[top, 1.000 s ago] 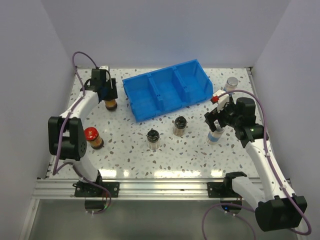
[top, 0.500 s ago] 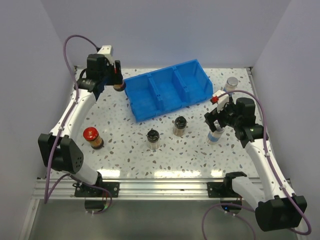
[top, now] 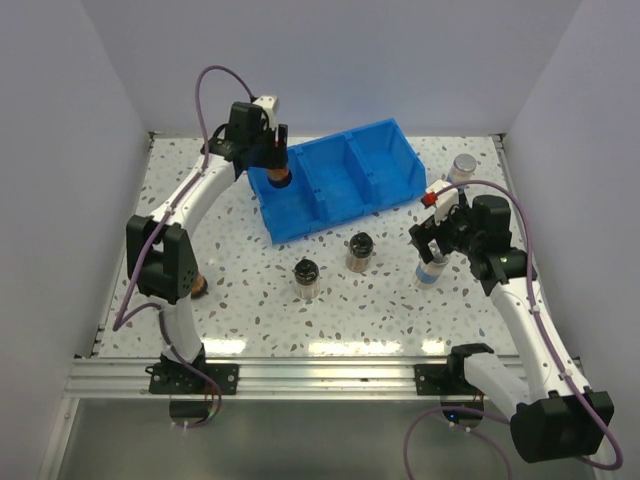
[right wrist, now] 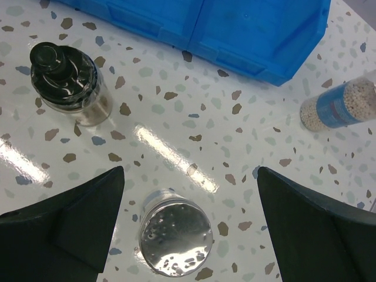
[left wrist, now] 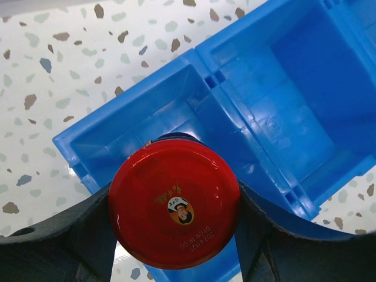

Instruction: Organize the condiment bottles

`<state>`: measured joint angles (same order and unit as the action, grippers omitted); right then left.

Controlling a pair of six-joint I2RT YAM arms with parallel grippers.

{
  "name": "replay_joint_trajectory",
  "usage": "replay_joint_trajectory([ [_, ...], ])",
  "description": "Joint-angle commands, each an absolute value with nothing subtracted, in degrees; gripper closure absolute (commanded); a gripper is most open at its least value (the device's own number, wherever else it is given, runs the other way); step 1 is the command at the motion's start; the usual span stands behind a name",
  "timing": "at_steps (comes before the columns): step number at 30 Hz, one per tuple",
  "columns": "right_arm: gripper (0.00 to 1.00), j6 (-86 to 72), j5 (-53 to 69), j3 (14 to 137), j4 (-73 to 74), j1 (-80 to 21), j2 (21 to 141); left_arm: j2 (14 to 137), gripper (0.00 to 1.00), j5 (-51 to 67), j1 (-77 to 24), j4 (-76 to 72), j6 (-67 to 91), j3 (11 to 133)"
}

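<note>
— How is the left pincer (left wrist: 174, 235) found?

— It is clenched on a red-capped jar (left wrist: 174, 202), which is gripped at both sides just under the cap. The jar is held upright over the left-end compartment of the blue bin (top: 350, 212), close to that compartment's outer corner.

— And the right pincer (right wrist: 189, 170)?

— It is spread wide and nothing is held. A silver-capped jar (right wrist: 175, 237) is below it; the jar stands on the worktop (top: 250, 290) beneath the fingers (right wrist: 76, 223), and neither is touched.

— What is hidden or hard to make out?

— In the left wrist view the gripped jar's body is covered almost wholly by its own cap. Its base has not reached the compartment floor. In the right wrist view the second silver-capped jar (right wrist: 338, 106) is cut off by the frame edge, so only the blue label and pale contents are seen.

— What else is placed around?

— Two black-capped jars (top: 306, 275) (top: 360, 248) are stood on the worktop in front of the bin, apart from each other. The second silver-capped jar is stood near the bin's right end. The middle and right compartments are seen bare.
</note>
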<state>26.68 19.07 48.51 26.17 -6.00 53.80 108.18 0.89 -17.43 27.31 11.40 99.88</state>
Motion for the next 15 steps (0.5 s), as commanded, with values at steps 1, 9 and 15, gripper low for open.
replay_joint_trajectory([
  [1, 0.02, 27.4, 18.4, 48.3, 24.6, -6.2, 53.1, 108.4, 1.00, 0.3, -18.0, 22.4, 11.3, 104.2],
  [9, 0.02, 27.4, 18.2, 48.3, 24.7, -6.1, 53.2, 113.1, 1.00, -1.6, -18.4, 19.3, 10.1, 101.9],
  [15, 0.02, 27.4, 17.9, 48.3, 24.5, -6.2, 53.3, 114.9, 0.89, -3.8, -18.5, 17.3, 9.8, 100.7],
])
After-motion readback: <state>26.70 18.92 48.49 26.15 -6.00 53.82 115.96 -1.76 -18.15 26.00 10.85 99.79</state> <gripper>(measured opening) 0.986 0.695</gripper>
